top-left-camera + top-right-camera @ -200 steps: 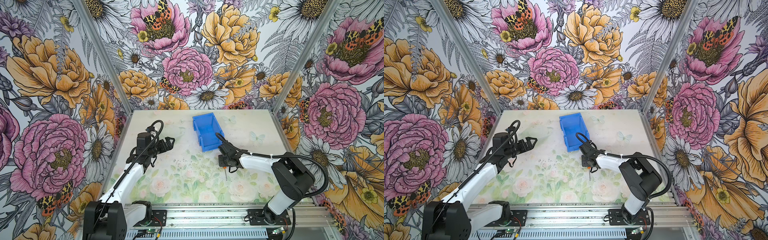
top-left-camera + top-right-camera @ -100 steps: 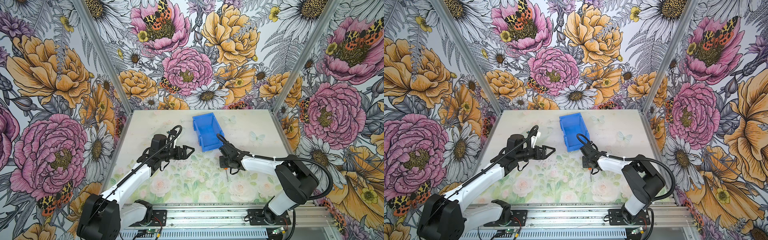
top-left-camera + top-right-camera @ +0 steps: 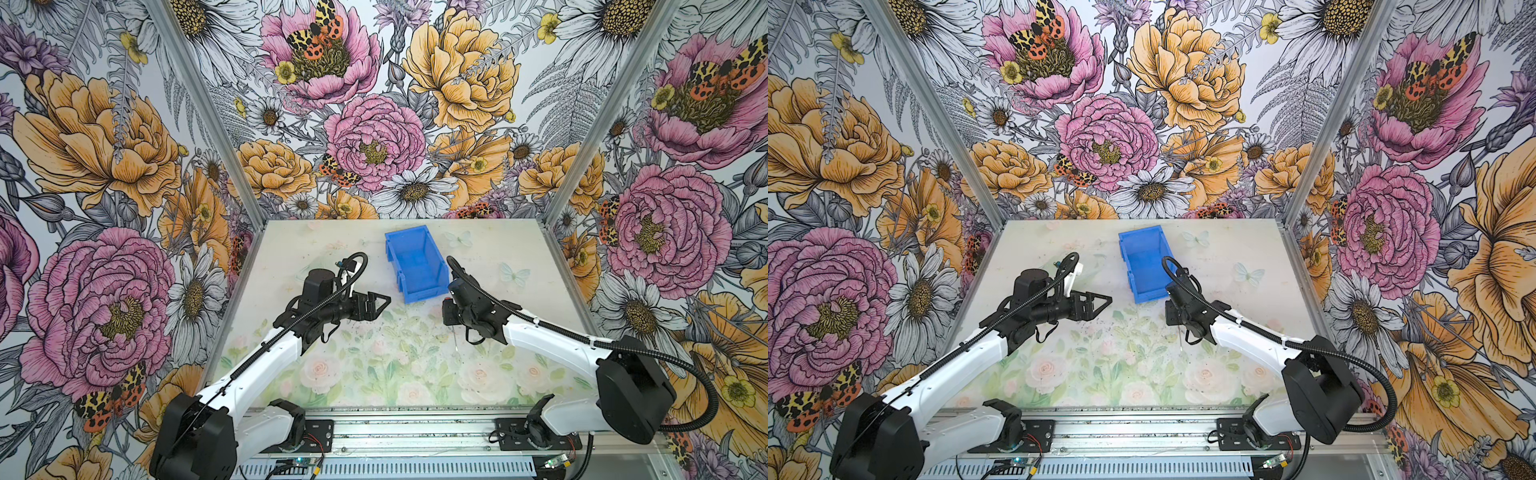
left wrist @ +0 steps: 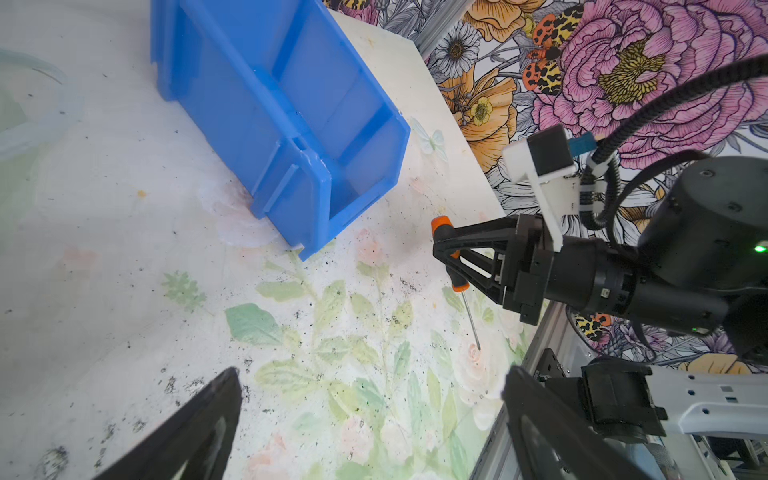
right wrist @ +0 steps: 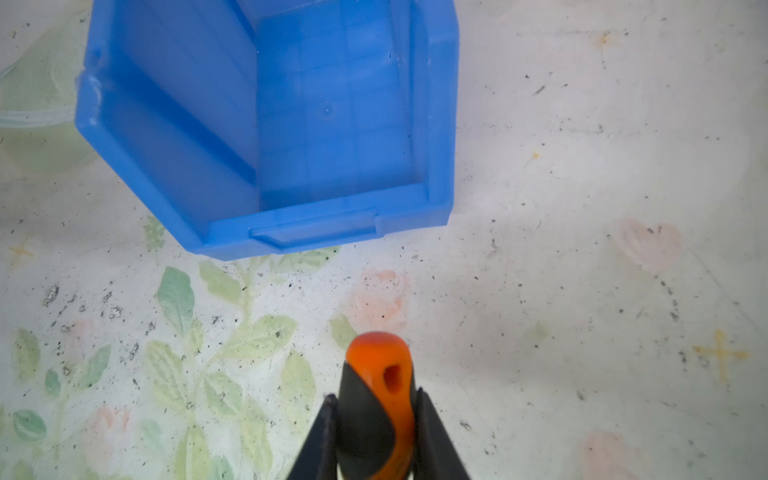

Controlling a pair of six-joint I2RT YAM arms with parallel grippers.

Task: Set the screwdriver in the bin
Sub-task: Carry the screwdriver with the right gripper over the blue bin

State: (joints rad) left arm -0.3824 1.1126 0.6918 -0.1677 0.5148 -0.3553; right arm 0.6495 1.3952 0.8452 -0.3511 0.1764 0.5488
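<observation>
The right gripper has its jaws clamped hard on the orange-and-black handle of the screwdriver. The tool hangs roughly upright, shaft down, just in front of the low front wall of the bin and outside it. I cannot tell whether the tip clears the desk.

The step in hand looks like the carry into the bin, which appears empty. To do it well, raise the tool first until the tip stands above the bin's low front wall. Then travel over the opening toward the middle of the bin's floor. Release only when the whole tool is inside the walls, preferably lowered so it does not bounce out.

The left gripper hovers in front of the bin on its left-arm side, apart from it. Its jaws are spread wide and hold nothing, and it is best kept out of the path.

Count: one screwdriver, one bin, two grippers.
</observation>
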